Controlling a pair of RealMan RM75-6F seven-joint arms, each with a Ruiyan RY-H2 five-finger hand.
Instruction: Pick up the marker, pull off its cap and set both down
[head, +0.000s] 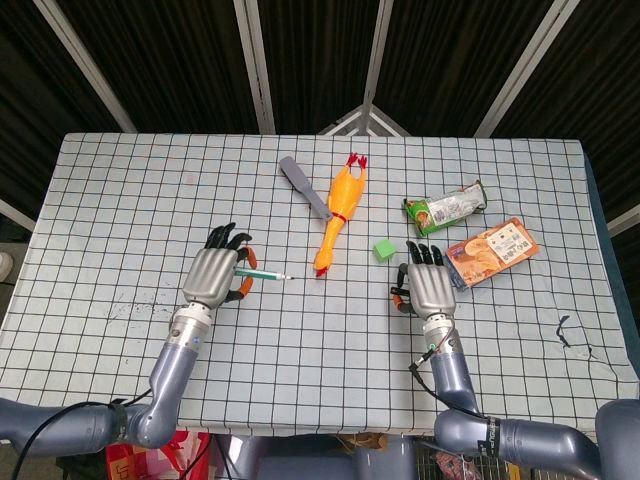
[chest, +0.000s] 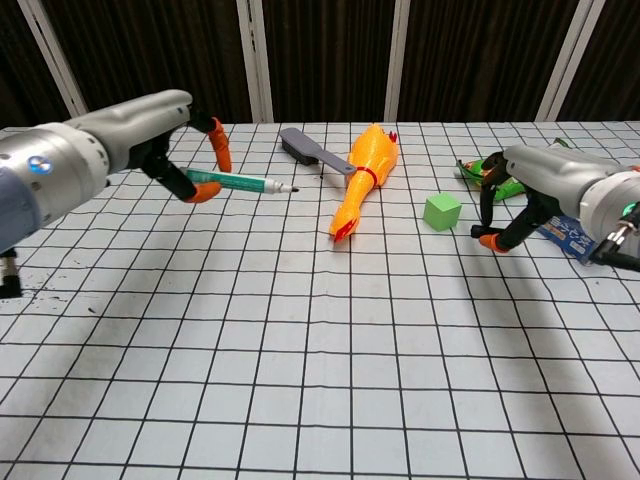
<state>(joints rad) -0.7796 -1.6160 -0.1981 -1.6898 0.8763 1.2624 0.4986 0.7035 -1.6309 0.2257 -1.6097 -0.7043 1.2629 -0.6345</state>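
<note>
My left hand (head: 212, 275) (chest: 168, 135) holds the green marker (head: 262, 274) (chest: 235, 182) above the left part of the checkered table (head: 120, 200). The marker lies level, and its bare dark tip points right toward the rubber chicken. My right hand (head: 430, 288) (chest: 522, 188) hovers low at the right, just right of the green cube, its fingers curled in. The dark cap is pinched inside those fingers and barely shows. The two hands are far apart.
An orange rubber chicken (head: 338, 210) (chest: 362, 180) lies mid-table beside a grey brush (head: 305, 187) (chest: 310, 150). A green cube (head: 382, 249) (chest: 441, 211) sits between chicken and right hand. A green snack packet (head: 445, 207) and an orange packet (head: 490, 251) lie behind the right hand.
</note>
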